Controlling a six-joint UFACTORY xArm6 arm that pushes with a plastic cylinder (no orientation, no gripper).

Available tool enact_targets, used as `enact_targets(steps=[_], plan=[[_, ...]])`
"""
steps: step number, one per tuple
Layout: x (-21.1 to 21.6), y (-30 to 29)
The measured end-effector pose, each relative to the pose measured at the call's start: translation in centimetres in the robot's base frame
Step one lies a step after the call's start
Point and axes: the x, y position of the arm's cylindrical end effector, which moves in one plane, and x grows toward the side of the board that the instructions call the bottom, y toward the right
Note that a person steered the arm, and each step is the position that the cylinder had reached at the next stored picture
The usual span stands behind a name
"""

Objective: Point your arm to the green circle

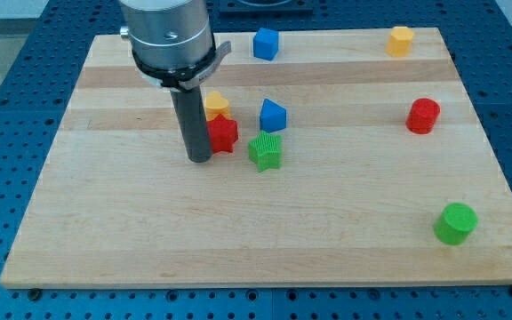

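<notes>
The green circle [456,222] is a round green block near the view's bottom right of the wooden board [149,231]. My tip [199,159] stands on the board left of centre, far to the left of the green circle. It is right beside a red star block [223,134], on that block's left. A green star block [265,150] lies just right of my tip.
A yellow block [215,104] sits behind the red star. A blue block [272,116] lies right of it. Another blue block [266,43] is at the top centre, a yellow block [400,40] at the top right, a red cylinder [423,116] at the right.
</notes>
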Motion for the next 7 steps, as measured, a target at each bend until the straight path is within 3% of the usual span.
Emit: enact_targets(steps=[3, 7], plan=[[3.7, 0.4], [4.0, 0.4]])
